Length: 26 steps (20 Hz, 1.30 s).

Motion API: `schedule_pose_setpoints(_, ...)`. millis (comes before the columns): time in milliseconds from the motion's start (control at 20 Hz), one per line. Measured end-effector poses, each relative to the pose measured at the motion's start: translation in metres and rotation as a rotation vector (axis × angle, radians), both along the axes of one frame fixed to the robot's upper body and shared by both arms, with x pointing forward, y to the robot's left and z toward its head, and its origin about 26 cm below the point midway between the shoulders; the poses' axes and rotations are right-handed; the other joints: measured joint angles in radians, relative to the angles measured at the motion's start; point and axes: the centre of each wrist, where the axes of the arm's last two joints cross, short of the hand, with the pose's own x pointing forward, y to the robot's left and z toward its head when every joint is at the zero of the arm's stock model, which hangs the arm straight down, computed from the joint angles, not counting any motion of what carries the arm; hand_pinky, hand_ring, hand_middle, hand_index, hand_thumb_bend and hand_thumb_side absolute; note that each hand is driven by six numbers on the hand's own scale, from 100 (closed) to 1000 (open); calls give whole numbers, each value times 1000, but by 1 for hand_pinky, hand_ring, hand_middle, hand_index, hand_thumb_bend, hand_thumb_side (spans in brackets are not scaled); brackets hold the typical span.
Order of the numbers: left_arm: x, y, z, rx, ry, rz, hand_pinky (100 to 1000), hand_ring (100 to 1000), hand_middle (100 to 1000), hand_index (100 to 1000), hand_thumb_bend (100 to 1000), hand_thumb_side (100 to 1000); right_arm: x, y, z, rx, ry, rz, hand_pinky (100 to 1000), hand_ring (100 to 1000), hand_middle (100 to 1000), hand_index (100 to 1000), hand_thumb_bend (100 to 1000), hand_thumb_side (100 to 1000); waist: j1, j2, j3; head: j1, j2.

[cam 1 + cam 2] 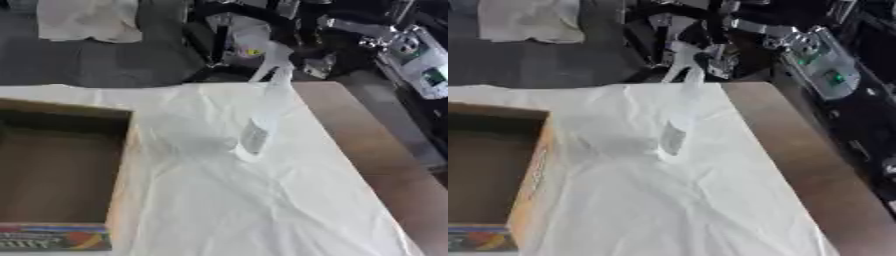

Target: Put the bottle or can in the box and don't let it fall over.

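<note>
A tall, pale see-through bottle (262, 115) with a spray-type head stands upright on the white cloth (245, 200), near the table's middle and far edge. An open cardboard box (121, 165), empty as far as I see inside, sits at the left, a short gap from the bottle. My right arm (820, 52) comes in from the upper right corner. Its dark right hand (710, 42) is blurred at the bottle's top, and I cannot make out whether it holds the bottle. My left hand is out of sight.
Bare brown tabletop (376, 145) runs along the right of the cloth to the table's right edge. Beyond the far edge are dark floor, black equipment and a pale sheet (87, 20) at the upper left. The box's front wall carries a coloured print (52, 237).
</note>
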Motion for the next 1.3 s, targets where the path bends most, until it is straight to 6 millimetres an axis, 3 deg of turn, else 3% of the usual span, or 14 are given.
schedule_pose_setpoints(650,0,-2,0,7,4,-15,858,815,764,805,172,848,-1,1,1,-2,-3,-1,825,801,761,851,100,339,-2,7,0,0,0)
schedule_pose_setpoints(1300,0,-2,0,11,4,-18,859,816,763,802,173,852,0,3,3,-20,-9,-3,820,793,762,853,100,346,-7,12,9,-1,1)
